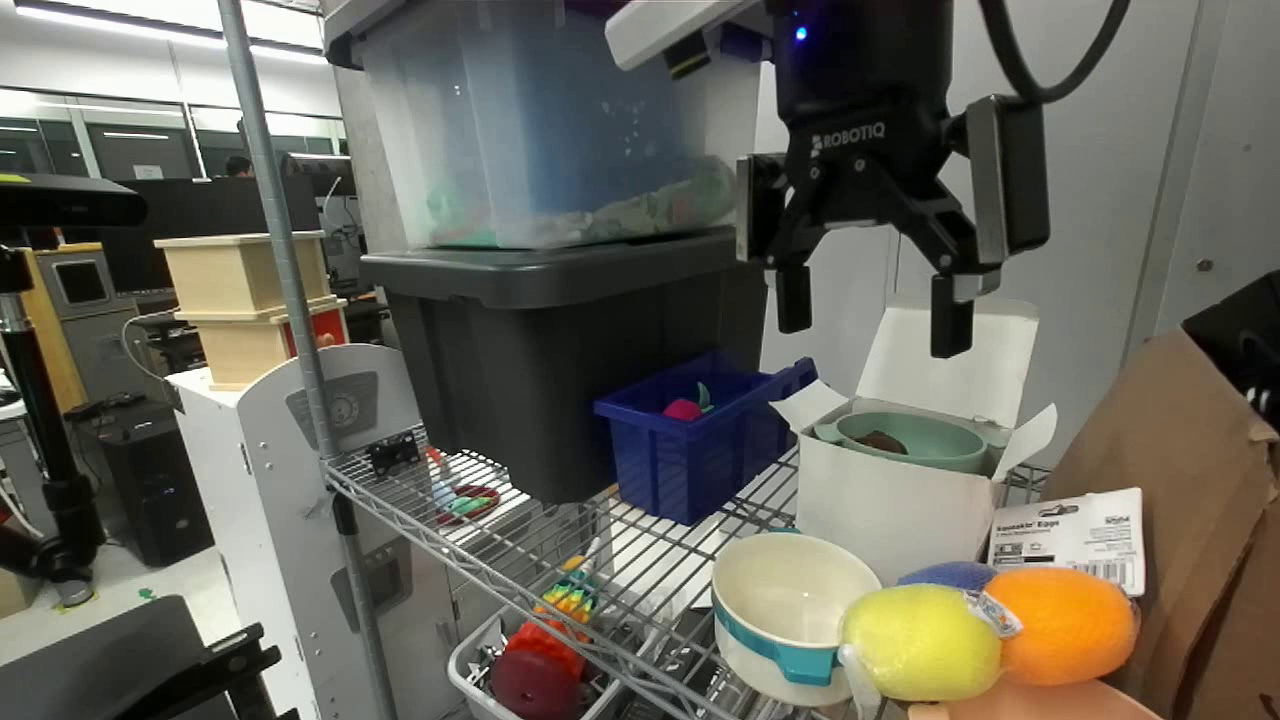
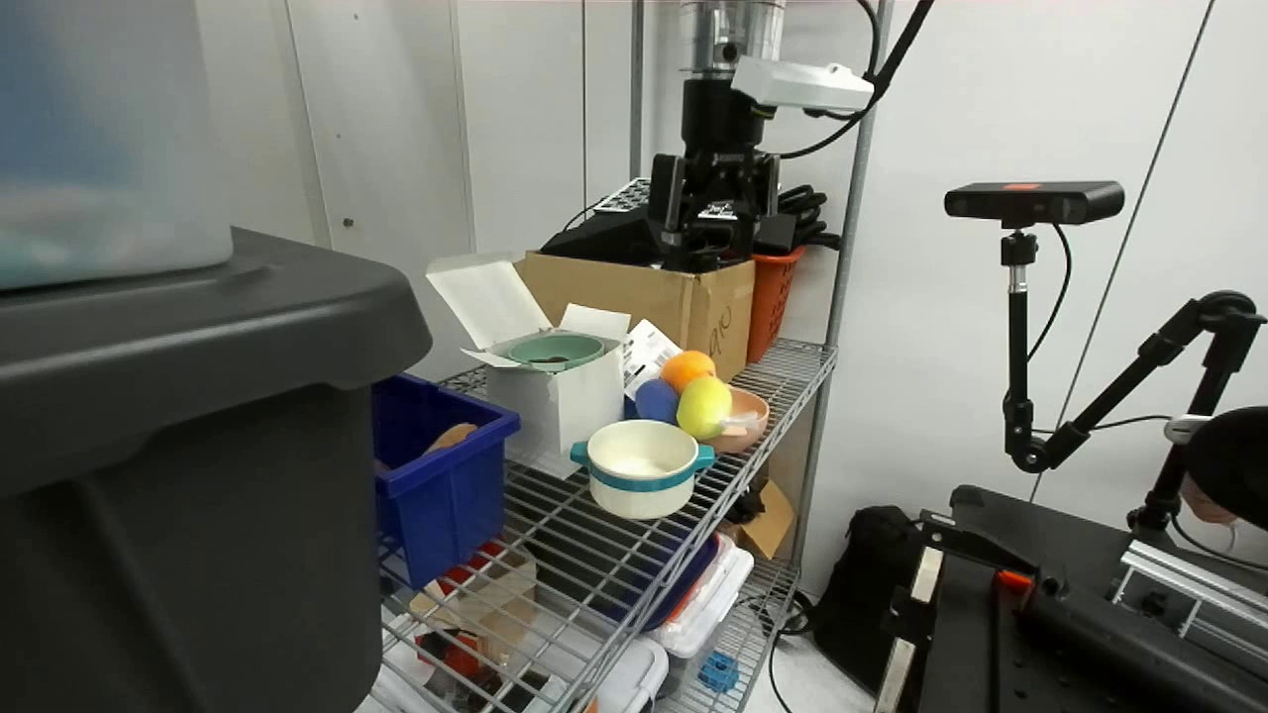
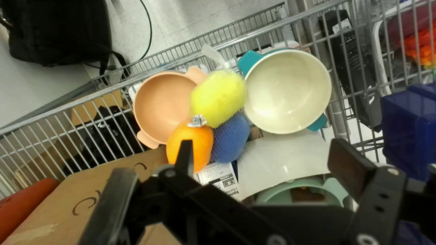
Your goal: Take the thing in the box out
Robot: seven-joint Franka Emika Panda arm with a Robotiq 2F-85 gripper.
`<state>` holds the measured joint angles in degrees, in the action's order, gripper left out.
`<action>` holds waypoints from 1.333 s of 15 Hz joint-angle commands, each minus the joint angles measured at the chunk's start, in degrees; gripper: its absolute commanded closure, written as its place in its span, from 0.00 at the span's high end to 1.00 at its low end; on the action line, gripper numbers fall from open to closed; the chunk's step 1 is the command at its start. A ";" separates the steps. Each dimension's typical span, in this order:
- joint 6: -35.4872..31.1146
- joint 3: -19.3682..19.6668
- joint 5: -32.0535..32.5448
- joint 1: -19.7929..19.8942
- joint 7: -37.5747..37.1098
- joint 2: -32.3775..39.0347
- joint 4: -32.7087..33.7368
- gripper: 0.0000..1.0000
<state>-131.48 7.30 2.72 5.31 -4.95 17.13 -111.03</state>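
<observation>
On the wire shelf [image 1: 660,555], one white box [image 1: 885,505], lid [image 1: 970,385] raised, holds one green bowl [image 1: 945,440] with one brown lump [image 1: 882,442] inside. One blue bin [image 1: 655,470] holds one pink thing [image 1: 683,409] and one tan thing [image 2: 452,437]. Three balls [image 3: 219,97] lie beside one cream pot [image 3: 284,95]. The gripper [image 1: 872,320] hangs above, fingers [image 1: 951,315] spread, released.

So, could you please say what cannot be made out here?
Arm above the gripper: cut off by the top edge in both exterior views.
Underside of the brown lump: hidden by the green bowl in an exterior view.
Part of that bowl: behind the gripper in the wrist view.
Space beneath the bowl: hidden by the white box in both exterior views.
</observation>
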 commanded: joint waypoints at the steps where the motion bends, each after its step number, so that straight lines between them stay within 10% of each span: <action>1: -0.02 0.20 0.41 0.00 -2.40 6.31 8.68 1.00; 20: 1.34 0.22 -0.16 0.46 -3.00 16.29 24.98 1.00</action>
<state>-131.57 7.44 2.79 5.36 -7.62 32.07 -88.89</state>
